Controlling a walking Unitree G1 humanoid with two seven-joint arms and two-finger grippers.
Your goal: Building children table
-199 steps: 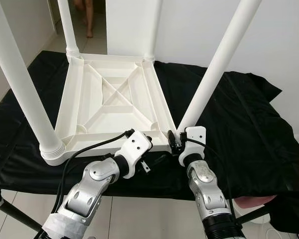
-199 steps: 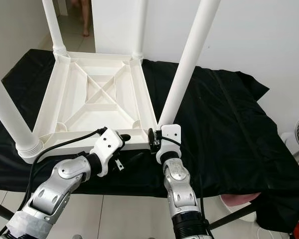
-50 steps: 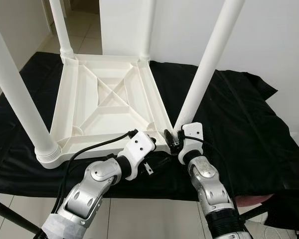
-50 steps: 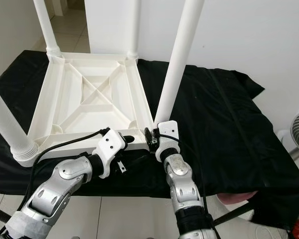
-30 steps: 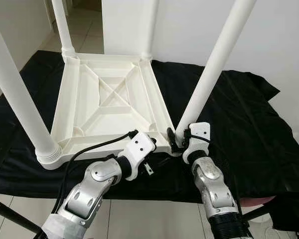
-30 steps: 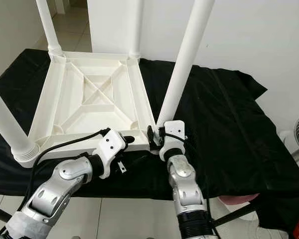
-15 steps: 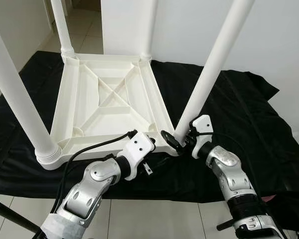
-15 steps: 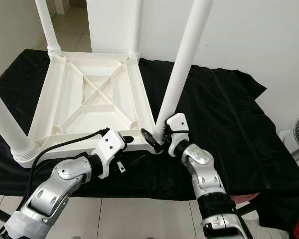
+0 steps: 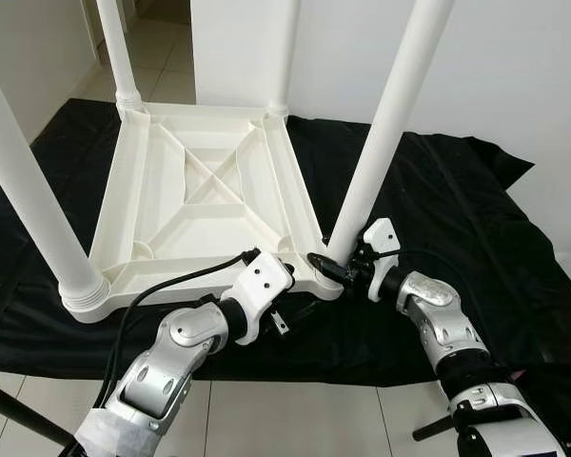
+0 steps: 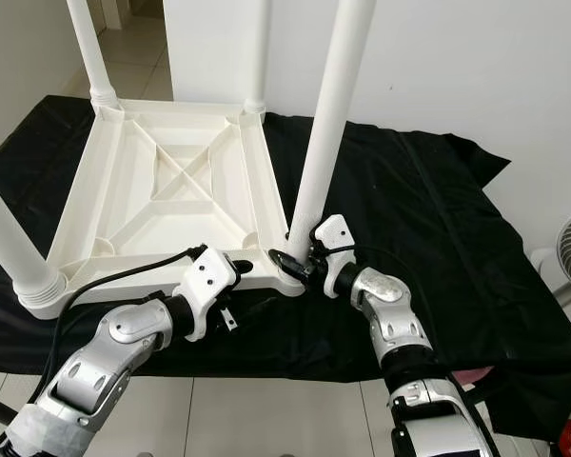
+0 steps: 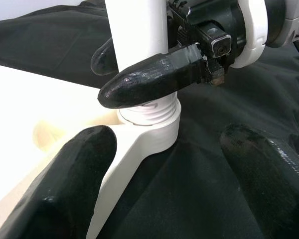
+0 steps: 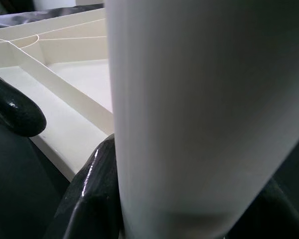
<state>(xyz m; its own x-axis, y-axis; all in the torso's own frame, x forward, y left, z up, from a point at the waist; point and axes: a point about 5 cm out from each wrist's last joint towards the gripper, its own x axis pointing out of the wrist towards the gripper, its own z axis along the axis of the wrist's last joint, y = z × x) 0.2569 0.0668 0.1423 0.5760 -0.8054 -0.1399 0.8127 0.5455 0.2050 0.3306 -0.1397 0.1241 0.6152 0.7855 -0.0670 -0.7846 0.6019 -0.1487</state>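
White plastic children's table (image 9: 205, 195) lies upside down on a worktop (image 9: 457, 219) draped in black cloth, its four legs pointing up. The right gripper (image 9: 335, 268) has its fingers (image 11: 154, 79) clamped round the base of the near right leg (image 9: 381, 143), just above the threaded collar where that leg meets the corner socket. The left gripper (image 11: 164, 164) hovers just beside the same corner at the near edge of the tabletop, fingers (image 11: 65, 184) spread wide and holding nothing, one to each side of the socket.
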